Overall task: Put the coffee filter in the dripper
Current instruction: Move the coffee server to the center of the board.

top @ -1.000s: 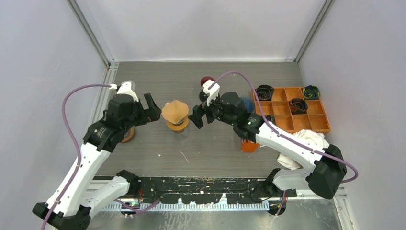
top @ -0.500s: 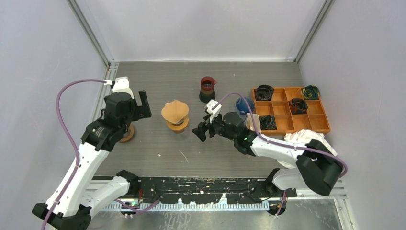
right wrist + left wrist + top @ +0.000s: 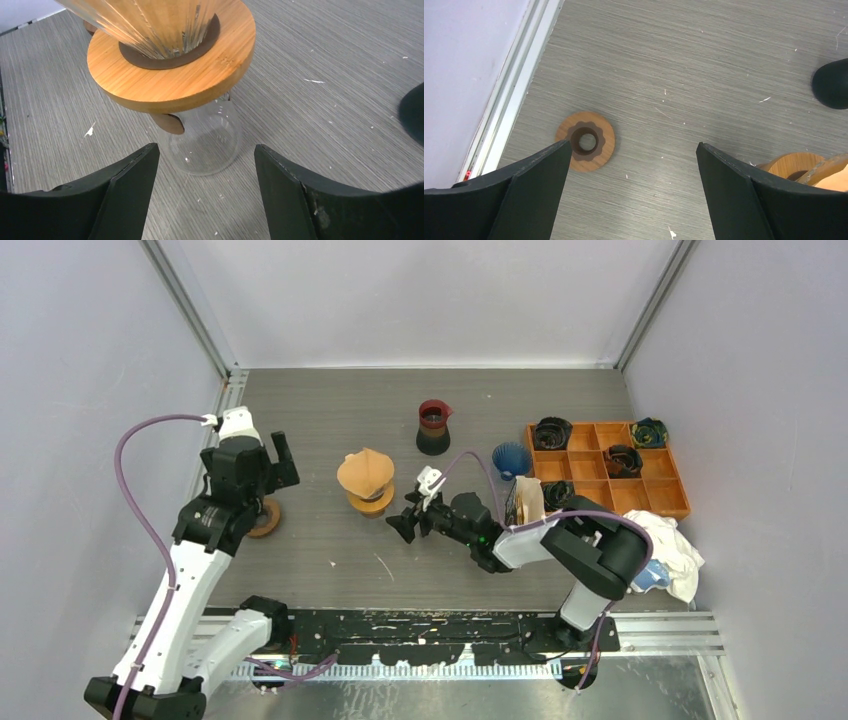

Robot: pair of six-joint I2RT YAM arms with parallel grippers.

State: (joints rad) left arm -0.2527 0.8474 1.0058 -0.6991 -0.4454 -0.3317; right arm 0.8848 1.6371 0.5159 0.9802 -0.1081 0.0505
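1. While the coffee filter [image 3: 365, 470] is sitting inside the dripper [image 3: 150, 25], you are looking at a placement I am judging as good as done.
2. The wooden collar [image 3: 200, 75] is resting on the glass carafe [image 3: 200, 130], keeping the cone upright.
3. Your right gripper [image 3: 206, 149] is hovering low, just beside the carafe, its jaws apart and gripping nothing.
4. Your left gripper [image 3: 634, 147] is hanging wide open and empty over a spare wooden ring [image 3: 605, 145], probably parked clear of the stack.

dripper [image 3: 366, 483] mid-table, wooden ring [image 3: 268, 522] left, tray [image 3: 600, 500] right
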